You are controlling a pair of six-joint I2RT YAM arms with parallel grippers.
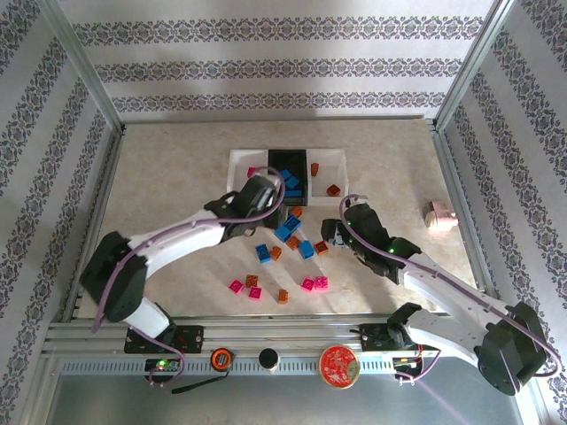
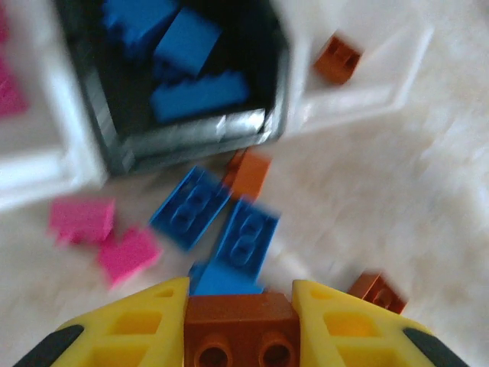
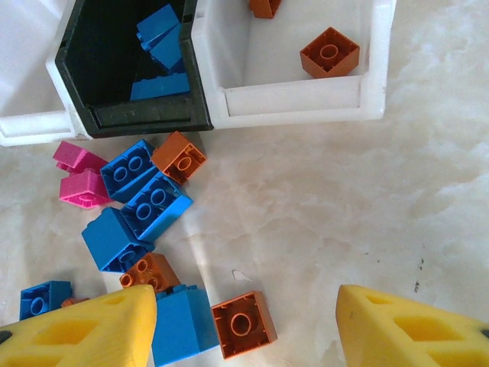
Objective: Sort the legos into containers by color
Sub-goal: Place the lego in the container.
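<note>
My left gripper (image 2: 241, 306) is shut on an orange-brown lego (image 2: 241, 332), just in front of the black tray (image 2: 191, 134), which has blue legos (image 2: 199, 95) in it. Loose blue legos (image 2: 189, 206) and pink legos (image 2: 80, 218) lie below it. From above, the left gripper (image 1: 266, 199) hangs by the three containers (image 1: 237, 158). My right gripper (image 3: 244, 329) stands open above an orange lego (image 3: 243, 325) lying studs down, next to a blue one (image 3: 179, 325). The right white tray (image 3: 290, 95) holds orange legos (image 3: 329, 52).
A pale pink lump (image 1: 438, 215) sits at the right side of the table. Loose pink, blue and orange bricks (image 1: 307, 284) are scattered between the arms and the trays. A metal rail (image 1: 283, 341) with a red disc (image 1: 339, 365) runs along the near edge.
</note>
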